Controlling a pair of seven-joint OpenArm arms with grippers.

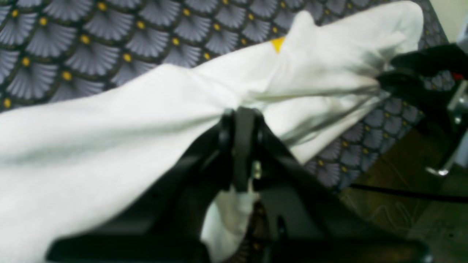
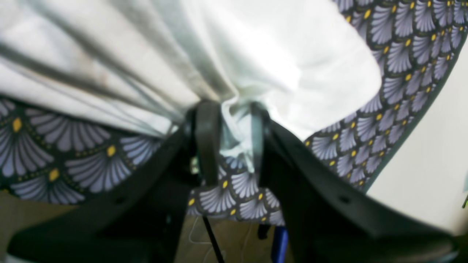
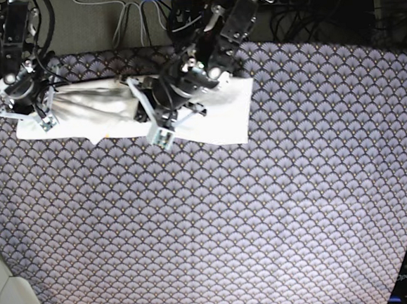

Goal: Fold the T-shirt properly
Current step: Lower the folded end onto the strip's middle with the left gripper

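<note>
Shirt [image 3: 215,116], bench far-left edge: light, limp, bunches; L fingers [image 1: 243,120] pinched on mid-fold, R fingers [image 2: 230,120] clamp end hem.

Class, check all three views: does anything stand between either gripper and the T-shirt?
Nothing visible does. The left gripper is shut on the T-shirt, and the right gripper has white cloth bunched between its jaws.

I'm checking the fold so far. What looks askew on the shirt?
The T-shirt is bunched and creased into taut ridges between the left gripper and right gripper, both pinching it; its other end lies flat.
</note>
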